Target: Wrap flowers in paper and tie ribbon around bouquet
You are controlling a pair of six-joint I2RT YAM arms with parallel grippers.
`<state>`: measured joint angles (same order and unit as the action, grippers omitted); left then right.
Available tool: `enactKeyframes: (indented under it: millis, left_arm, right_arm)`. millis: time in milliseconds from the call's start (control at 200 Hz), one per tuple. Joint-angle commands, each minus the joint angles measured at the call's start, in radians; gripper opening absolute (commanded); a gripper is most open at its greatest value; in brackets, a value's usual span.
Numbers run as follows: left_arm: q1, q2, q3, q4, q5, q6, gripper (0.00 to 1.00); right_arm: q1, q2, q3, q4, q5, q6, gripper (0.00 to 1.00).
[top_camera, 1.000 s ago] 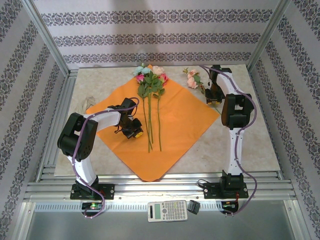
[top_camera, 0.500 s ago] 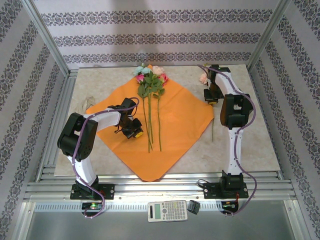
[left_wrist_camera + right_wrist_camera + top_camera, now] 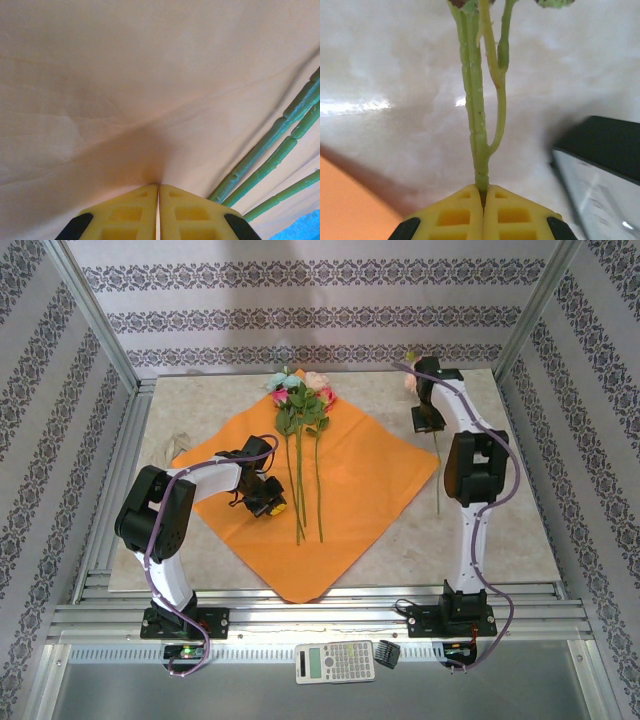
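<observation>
Flowers (image 3: 303,435), artificial bunch, pink/peach/blue blooms on long thin green stems, lie on the big creased orange paper sheet (image 3: 370,490) on the marbled bench (image 3: 500,520). Heads sit at the sheet's far corner and stem ends point toward the arm bases, so the long axis runs far-to-near.

One extra peach-bloomed green stem (image 3: 476,115) is off the sheet at far right, clamped in the right pincer (image 3: 483,192). Bloom far, tail trailing near, approx parallel w/ the bunch.

Left pincer (image 3: 158,189) is closed, tips on the paper just left of the stems; can't tell if it nips a fold.

Prob light w/ wiry, ridged stems, so decent grip. Blooms look soft and crushable, so take the bare stem below the leaves.
</observation>
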<state>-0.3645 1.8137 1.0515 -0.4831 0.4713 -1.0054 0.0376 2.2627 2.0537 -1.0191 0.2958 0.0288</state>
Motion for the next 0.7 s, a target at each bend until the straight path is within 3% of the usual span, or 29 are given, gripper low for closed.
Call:
enactKeyframes:
  millis: [0, 170, 355, 524, 694]
  left_arm:
    - [0.013, 0.021, 0.002, -0.015, -0.013, 0.004, 0.1]
    - [0.013, 0.019, -0.005, -0.008, -0.014, 0.003, 0.1]
    - [0.013, 0.016, -0.011, -0.001, -0.014, 0.003, 0.1]
    - [0.013, 0.018, -0.011, -0.003, -0.017, 0.012, 0.1]
    - [0.013, 0.01, -0.013, -0.002, -0.021, 0.011, 0.1]
  right_arm:
    - [0.013, -0.146, 0.002, 0.044, 0.113, -0.004, 0.0]
    - [0.047, -0.296, -0.028, 0.063, 0.086, -0.002, 0.0]
    - [0.197, -0.36, -0.07, 0.072, -0.193, 0.171, 0.0]
    - [0.4, -0.319, -0.172, 0.295, -0.442, 0.453, 0.0]
    - [0.52, -0.135, -0.067, 0.356, -0.477, 0.57, 0.0]
